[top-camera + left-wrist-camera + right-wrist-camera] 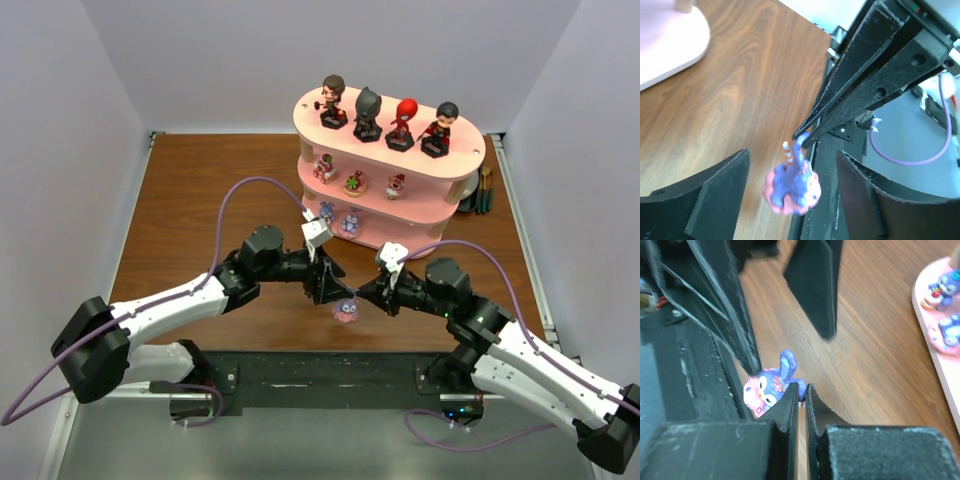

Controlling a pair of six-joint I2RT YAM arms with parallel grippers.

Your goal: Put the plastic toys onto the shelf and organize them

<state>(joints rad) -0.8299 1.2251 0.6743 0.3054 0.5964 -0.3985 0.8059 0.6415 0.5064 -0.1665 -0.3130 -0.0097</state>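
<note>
We hold the purple-blue creature (346, 311) by one ear in the closed right gripper (801, 390), in the air above the table between the left gripper's (790, 159) wide-open, empty fingers, and the shelf (470, 160) lies beyond it, far-right, nearer the right arm.

I can read no text, label, brand or number in any of these views. Nothing legible shows on the shelf (470, 150) or on the toy (771, 385).
</note>
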